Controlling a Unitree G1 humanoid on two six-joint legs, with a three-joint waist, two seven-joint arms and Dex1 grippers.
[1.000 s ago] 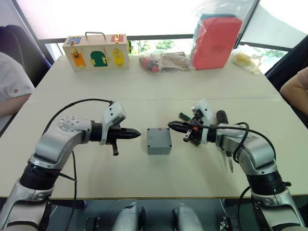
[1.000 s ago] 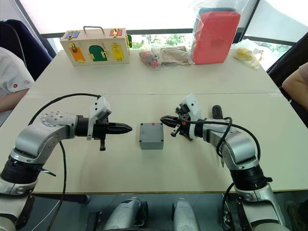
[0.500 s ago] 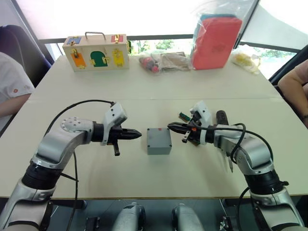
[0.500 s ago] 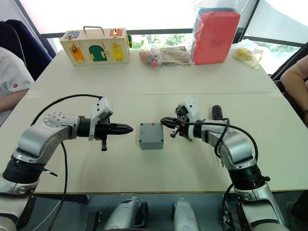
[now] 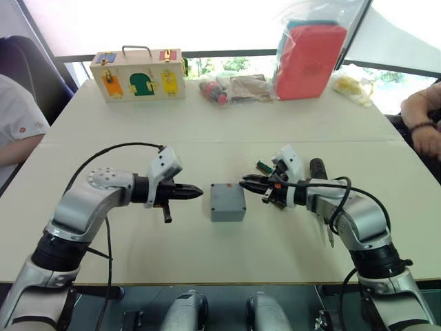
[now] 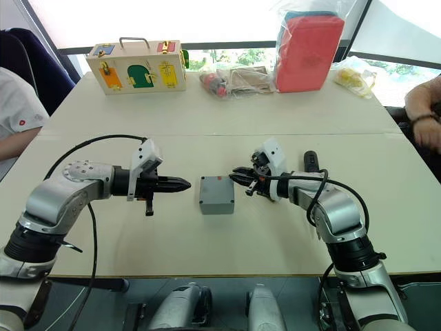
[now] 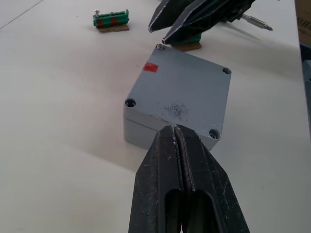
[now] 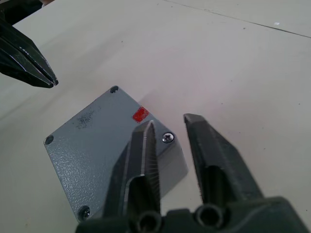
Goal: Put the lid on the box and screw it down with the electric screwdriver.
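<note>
Grey lid [image 5: 227, 198] flanked by grippers (level).

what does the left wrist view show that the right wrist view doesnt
Left wrist view alone: two green bit holders, the screwdriver's metal bit, and the left gripper shut just short of the lid. Both: a silver screw in the lid corner below the open right gripper, the grey box with lid on and its red mark.
</note>
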